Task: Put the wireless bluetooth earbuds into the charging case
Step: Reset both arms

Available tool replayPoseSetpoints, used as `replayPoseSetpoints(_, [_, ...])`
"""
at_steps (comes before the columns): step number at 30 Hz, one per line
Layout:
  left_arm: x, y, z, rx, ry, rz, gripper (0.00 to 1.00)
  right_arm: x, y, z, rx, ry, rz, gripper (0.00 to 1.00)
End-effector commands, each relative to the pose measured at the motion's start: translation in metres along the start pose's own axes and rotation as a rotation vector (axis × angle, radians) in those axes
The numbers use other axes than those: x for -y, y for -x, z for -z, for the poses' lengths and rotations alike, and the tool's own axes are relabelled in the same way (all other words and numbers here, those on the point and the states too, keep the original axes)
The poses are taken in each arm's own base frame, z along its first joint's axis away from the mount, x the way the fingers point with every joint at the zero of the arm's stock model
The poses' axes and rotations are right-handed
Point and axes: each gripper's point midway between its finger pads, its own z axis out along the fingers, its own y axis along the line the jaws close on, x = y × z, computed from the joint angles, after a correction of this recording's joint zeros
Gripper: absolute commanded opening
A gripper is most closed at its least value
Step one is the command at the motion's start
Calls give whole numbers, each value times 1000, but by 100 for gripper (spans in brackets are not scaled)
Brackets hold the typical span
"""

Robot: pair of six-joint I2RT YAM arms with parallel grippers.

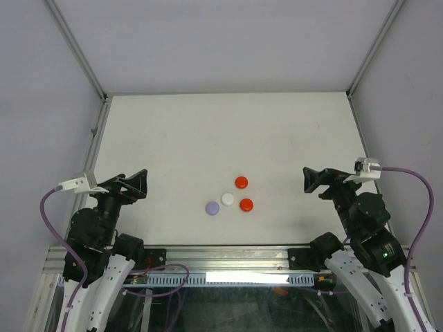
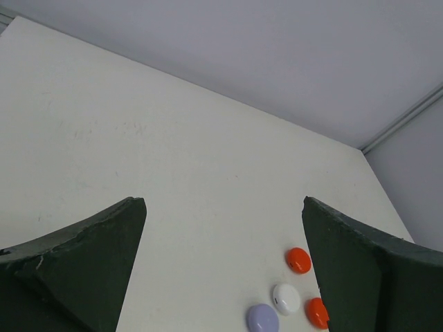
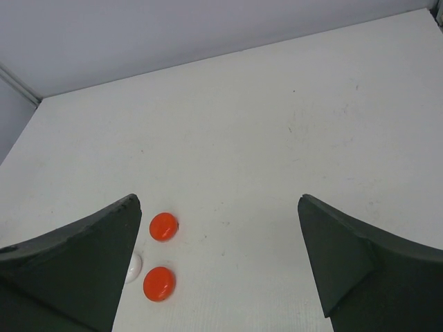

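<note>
No wireless bluetooth earbuds show in any view. In the middle of the white table [image 1: 208, 138] lie small round pucks close together, all closed: a red puck [image 1: 241, 182] farthest back, a white puck [image 1: 227, 199], a second red puck [image 1: 246, 205] and a pale purple puck [image 1: 212, 207]. Whether these are charging cases I cannot tell. My left gripper [image 1: 140, 183] hovers open to their left, with nothing between its fingers. My right gripper [image 1: 309, 180] hovers open to their right, also empty. The left wrist view has the pucks at lower right: two red [image 2: 298, 260], white [image 2: 286, 298], purple [image 2: 262, 319].
Grey walls and metal frame posts [image 1: 93, 128] enclose the table on three sides. In the right wrist view both red pucks [image 3: 163, 226] [image 3: 159, 283] lie beside the left finger [image 3: 83, 256], which half hides the white puck [image 3: 132, 268].
</note>
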Motion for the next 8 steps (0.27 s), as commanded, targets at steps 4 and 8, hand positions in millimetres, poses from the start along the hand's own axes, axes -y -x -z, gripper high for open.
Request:
replayPoseSetpoints(4, [5, -3, -4, -21, -31, -34, 99, -6, 3, 0, -1, 35, 25, 99])
replayPoseSetpoints(8, [5, -6, -5, -31, -28, -36, 99, -6, 2, 0, -13, 30, 21, 99])
